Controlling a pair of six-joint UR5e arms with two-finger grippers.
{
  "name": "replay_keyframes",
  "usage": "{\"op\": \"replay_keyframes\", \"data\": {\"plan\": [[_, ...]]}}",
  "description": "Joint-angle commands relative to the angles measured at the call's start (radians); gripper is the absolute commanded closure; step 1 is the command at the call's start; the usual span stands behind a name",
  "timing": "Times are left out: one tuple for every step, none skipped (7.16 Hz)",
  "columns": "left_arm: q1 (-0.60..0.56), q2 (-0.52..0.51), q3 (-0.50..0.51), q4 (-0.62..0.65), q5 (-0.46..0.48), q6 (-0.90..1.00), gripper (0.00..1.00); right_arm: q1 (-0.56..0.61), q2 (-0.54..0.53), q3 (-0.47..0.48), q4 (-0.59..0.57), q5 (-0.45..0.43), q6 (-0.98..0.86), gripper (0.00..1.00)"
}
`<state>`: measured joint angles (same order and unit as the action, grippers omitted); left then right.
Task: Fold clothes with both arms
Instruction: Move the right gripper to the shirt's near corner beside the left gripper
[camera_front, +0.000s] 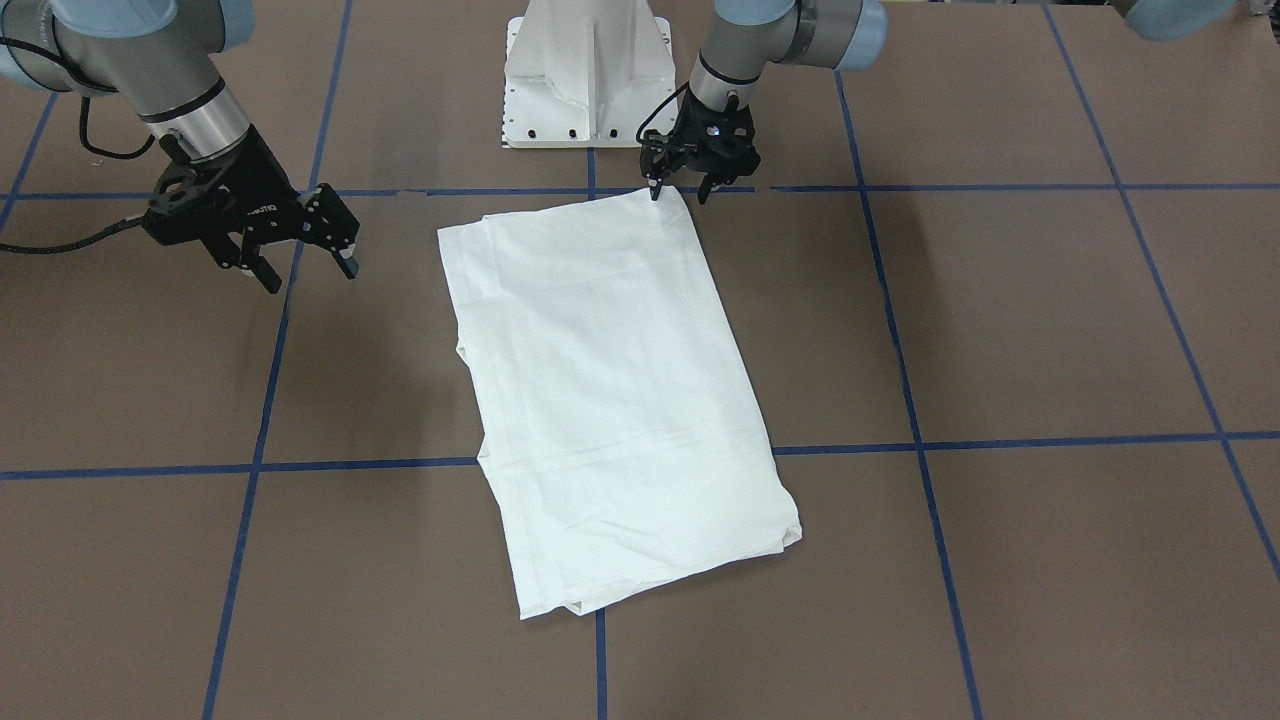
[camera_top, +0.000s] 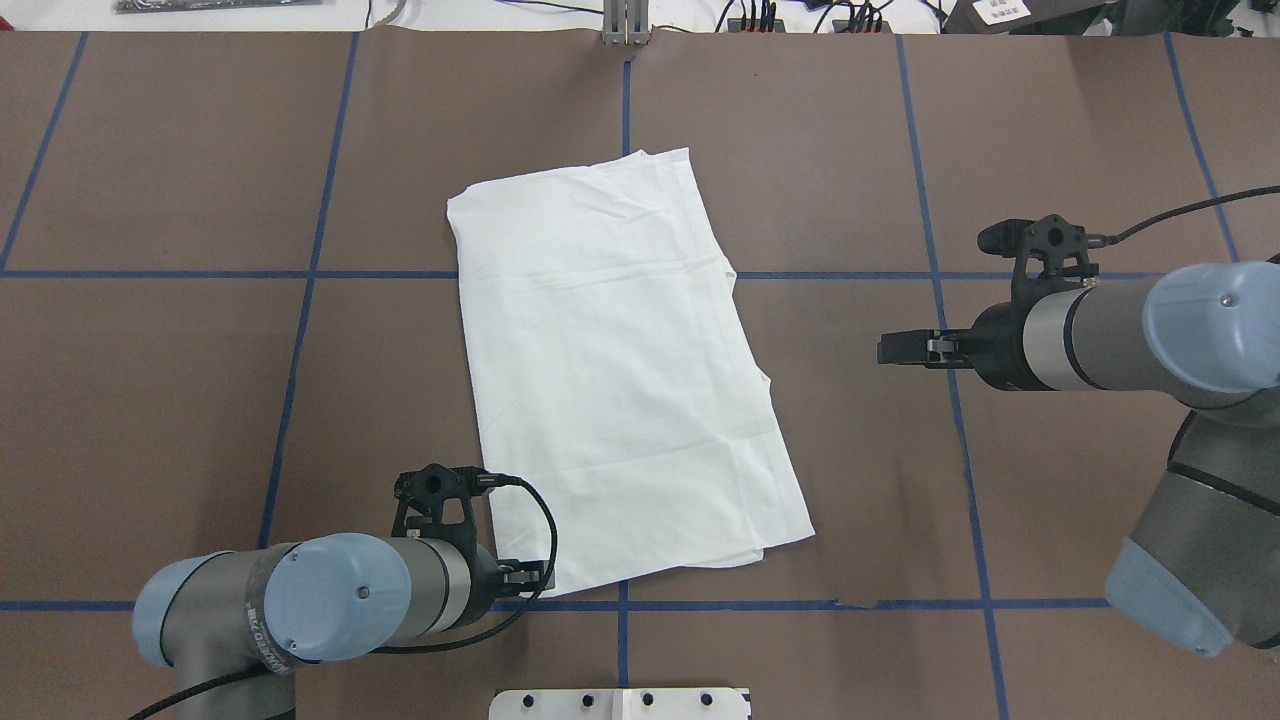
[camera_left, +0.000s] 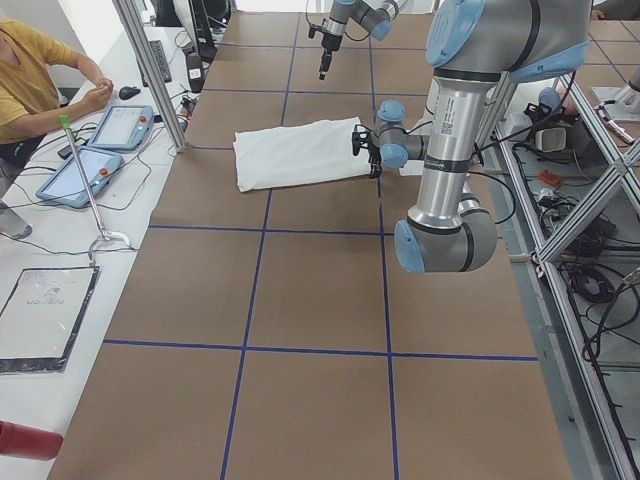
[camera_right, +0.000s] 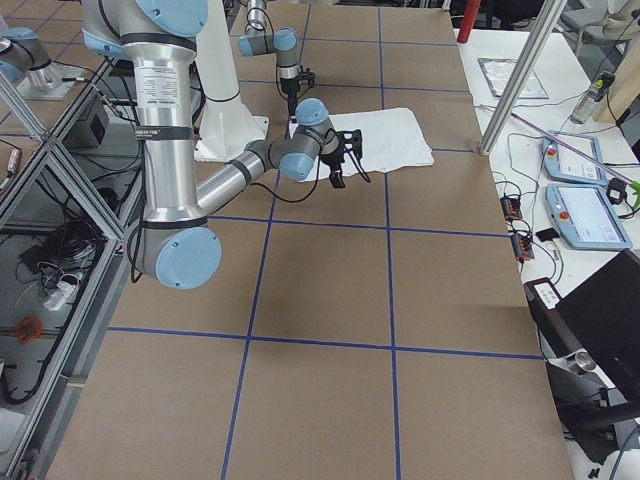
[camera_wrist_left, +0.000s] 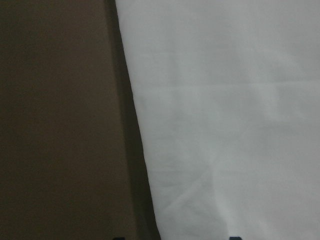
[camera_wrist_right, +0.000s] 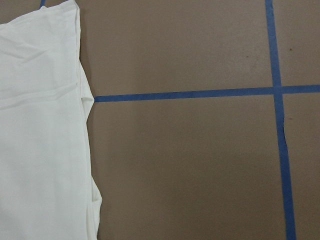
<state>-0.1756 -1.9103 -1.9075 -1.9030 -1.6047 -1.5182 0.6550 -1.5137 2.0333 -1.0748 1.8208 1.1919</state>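
The clothes are one white T-shirt (camera_front: 610, 380) folded into a long rectangle, lying flat and slightly askew on the brown table (camera_front: 1000, 330). No print shows. My left gripper (camera_front: 680, 192) is open and low at the shirt's corner nearest the robot base, one fingertip (camera_front: 655, 192) touching the cloth. The overhead view shows this left gripper (camera_top: 525, 578) at the shirt (camera_top: 620, 380) corner. In the left wrist view the cloth (camera_wrist_left: 225, 125) edge runs between the two finger tips. My right gripper (camera_front: 305, 265) hangs open above bare table, well clear of the shirt, and holds nothing.
A white pedestal (camera_front: 585, 70) stands at the robot's edge, just behind the shirt corner. Blue tape lines (camera_front: 900, 445) grid the table. A person (camera_left: 30, 80) sits at a side bench with tablets (camera_left: 85, 170) beyond the table's far edge.
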Motion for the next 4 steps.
{"op": "replay_keyframes", "data": {"plan": [[0.001,-0.010,0.008,0.001,0.000,0.000,0.49,0.000,0.001,-0.001,-0.002,0.000,0.000,0.00],[0.001,-0.015,0.010,0.001,0.000,0.000,0.75,0.000,0.001,-0.001,-0.002,0.000,0.000,0.00],[0.001,-0.016,0.010,0.001,0.000,0.000,1.00,-0.002,0.001,-0.002,-0.002,0.000,0.000,0.00],[-0.001,-0.015,0.008,0.001,0.002,0.000,1.00,0.000,0.001,-0.002,-0.004,-0.003,0.006,0.00]]}}
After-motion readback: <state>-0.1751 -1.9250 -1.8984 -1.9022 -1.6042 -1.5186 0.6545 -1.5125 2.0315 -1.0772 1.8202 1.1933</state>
